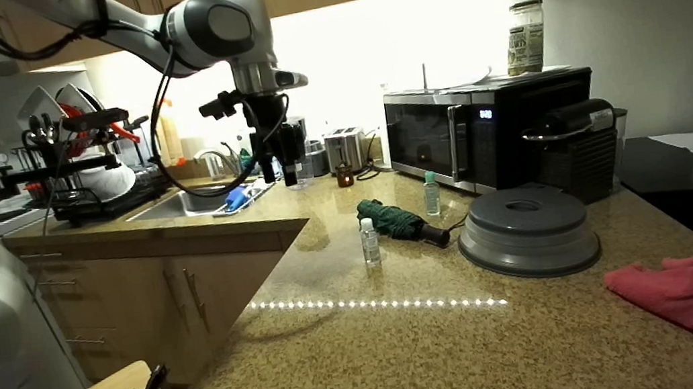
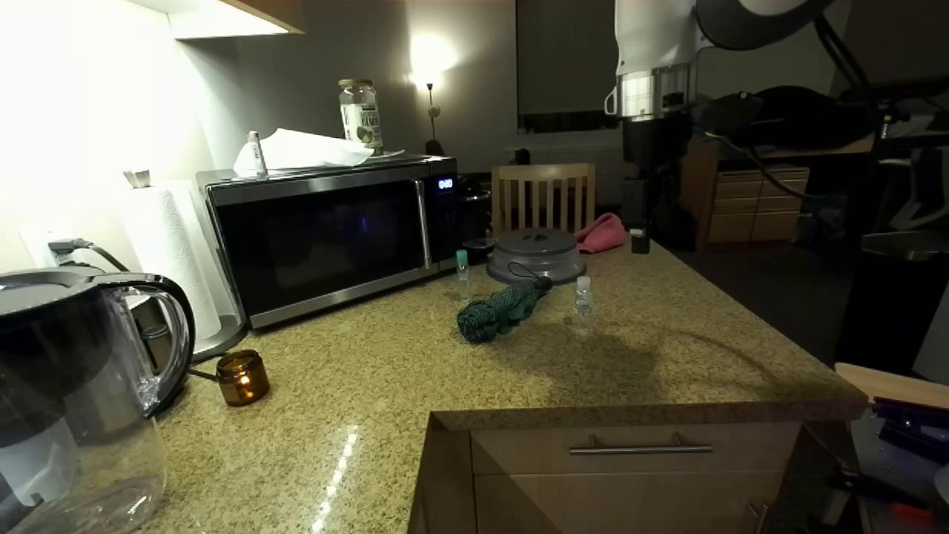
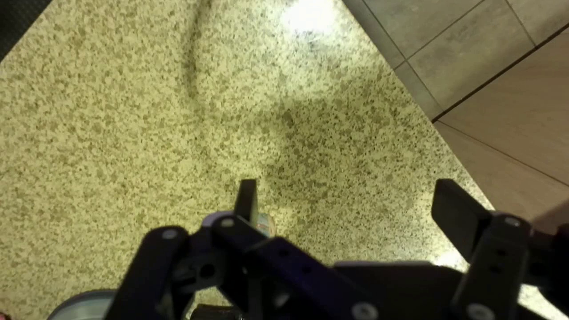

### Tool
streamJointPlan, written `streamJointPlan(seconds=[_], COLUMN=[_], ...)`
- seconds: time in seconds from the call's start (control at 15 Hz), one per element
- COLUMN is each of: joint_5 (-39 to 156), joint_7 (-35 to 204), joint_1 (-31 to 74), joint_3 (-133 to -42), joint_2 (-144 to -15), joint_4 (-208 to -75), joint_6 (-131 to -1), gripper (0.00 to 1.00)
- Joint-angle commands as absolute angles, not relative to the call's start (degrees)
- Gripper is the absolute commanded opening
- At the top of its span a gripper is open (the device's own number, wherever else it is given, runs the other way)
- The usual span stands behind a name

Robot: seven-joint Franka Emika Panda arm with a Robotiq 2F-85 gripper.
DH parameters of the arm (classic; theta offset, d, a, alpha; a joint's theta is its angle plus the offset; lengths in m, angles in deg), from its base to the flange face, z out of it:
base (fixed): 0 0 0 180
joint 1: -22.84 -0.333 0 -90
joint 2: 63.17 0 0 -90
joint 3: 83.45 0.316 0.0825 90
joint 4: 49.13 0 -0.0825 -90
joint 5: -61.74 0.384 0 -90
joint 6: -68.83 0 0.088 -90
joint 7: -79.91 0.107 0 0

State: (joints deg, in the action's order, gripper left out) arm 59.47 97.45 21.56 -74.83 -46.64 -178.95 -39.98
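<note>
Bottle (image 1: pixel 370 245) with a white cap stands upright near the middle of the frame in an exterior view, unheld, on the counter (image 1: pixel 412 368). My claw (image 1: pixel 279 171) hangs up and to its left, touching nothing. A folded umbrella (image 1: pixel 392 220) lies just behind the bottle, and a green-capped bottle (image 1: pixel 432 197) stands beyond. In an exterior view my claw (image 2: pixel 640 241) hangs right of centre, with the white-capped bottle (image 2: pixel 583 304) to its lower left and a grey dish cover (image 2: pixel 537 252) at mid-frame. In the wrist view, lower half, my fingers (image 3: pixel 246 200) are spread wide apart with nothing held between them; a sliver of what looks like the bottle shows beside the one at frame left. As I judge it, no grip is yet made; whether any work is already done, these views do not settle.
</note>
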Motion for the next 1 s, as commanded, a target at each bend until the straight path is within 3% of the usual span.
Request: streamJointPlan(seconds=[0.0,0.93], joint_5=[56.09,43.32], joint_7=[98.02,95.91], joint_1=[21.85,20.48], joint_3=[-75.47,-81.03], joint_2=[-52.62,-77.35], joint_4=[-172.4,-140.33], joint_6=[-41.8,-43.48], gripper=[1.0,1.0])
